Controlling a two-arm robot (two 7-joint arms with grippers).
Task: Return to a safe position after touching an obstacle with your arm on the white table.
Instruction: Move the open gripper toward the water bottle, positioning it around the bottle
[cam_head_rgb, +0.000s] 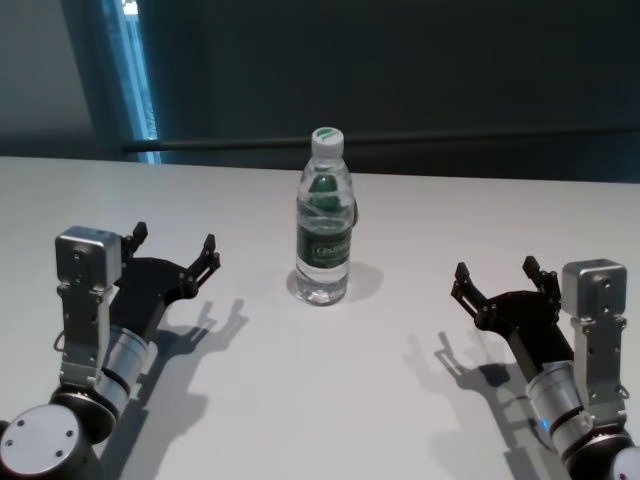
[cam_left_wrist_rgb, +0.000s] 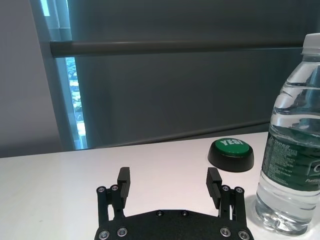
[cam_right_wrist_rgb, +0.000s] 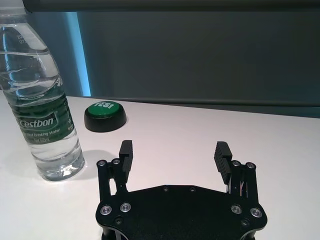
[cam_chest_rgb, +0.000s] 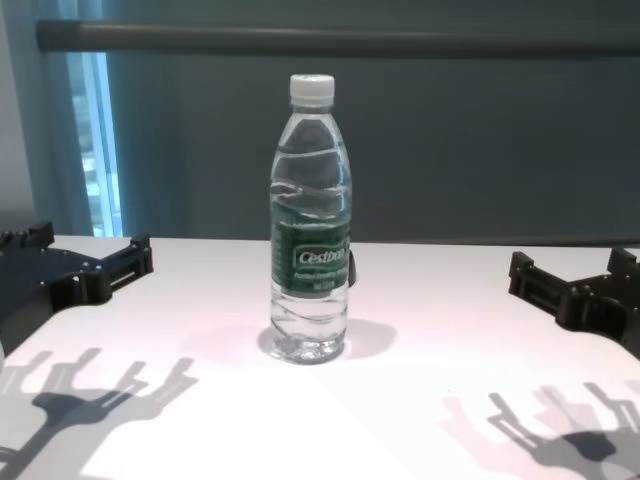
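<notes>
The obstacle, a clear water bottle (cam_head_rgb: 325, 220) with a white cap and dark green label, stands upright in the middle of the white table (cam_head_rgb: 320, 400). It also shows in the chest view (cam_chest_rgb: 311, 230), the left wrist view (cam_left_wrist_rgb: 295, 145) and the right wrist view (cam_right_wrist_rgb: 42, 107). My left gripper (cam_head_rgb: 175, 252) is open and empty, above the table to the bottle's left and apart from it; its fingers (cam_left_wrist_rgb: 123, 181) show in the left wrist view. My right gripper (cam_head_rgb: 497, 282) is open and empty to the bottle's right, also apart.
A green push button on a black base (cam_left_wrist_rgb: 231, 154) sits on the table behind the bottle; it also shows in the right wrist view (cam_right_wrist_rgb: 105, 116). A dark wall with a horizontal rail (cam_head_rgb: 400, 145) runs behind the table's far edge.
</notes>
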